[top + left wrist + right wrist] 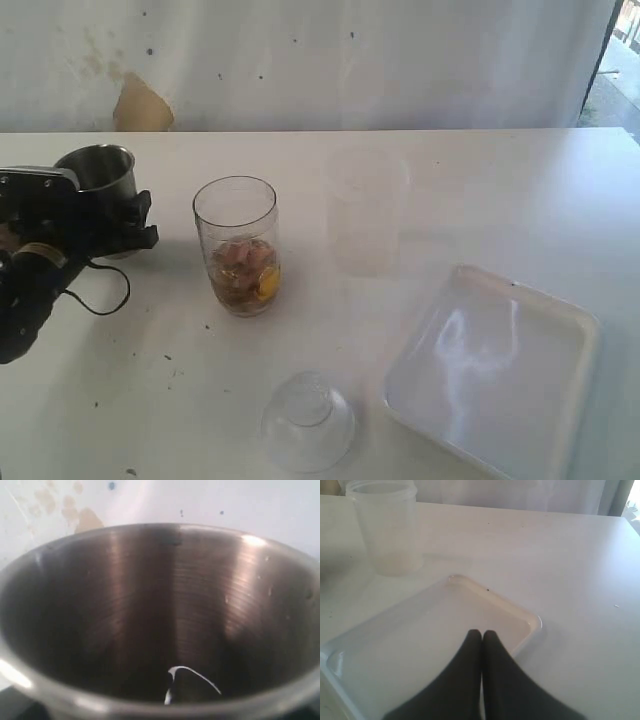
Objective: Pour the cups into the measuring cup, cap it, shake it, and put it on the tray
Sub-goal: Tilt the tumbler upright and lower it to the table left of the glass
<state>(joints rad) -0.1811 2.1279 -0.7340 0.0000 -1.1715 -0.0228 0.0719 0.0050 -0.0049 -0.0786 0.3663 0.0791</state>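
Your left gripper [122, 225] sits at the steel tumbler [97, 168], clamped or not I can't tell, right gripper [481, 632] fingers together over the tray [527, 614], measuring cup [237, 245] upright between tumbler and frosted cup [365, 215].

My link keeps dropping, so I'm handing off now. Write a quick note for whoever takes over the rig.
Left claw: at the tapered shiny steel tumbler, grip unclear; tumbler looks about empty.
Right claw: shut, empty, over the shallow white rectangular tray.
Tall clear plastic measuring cup: upright, uncapped, brownish and yellow contents inside.
Clear dome lid: on the table in front of it.
Frosted whitish plastic cup: to its right, contents unclear.
Wooden cup: mostly hidden behind the left claw.
Left: finish pouring, cap, shake, set on tray.
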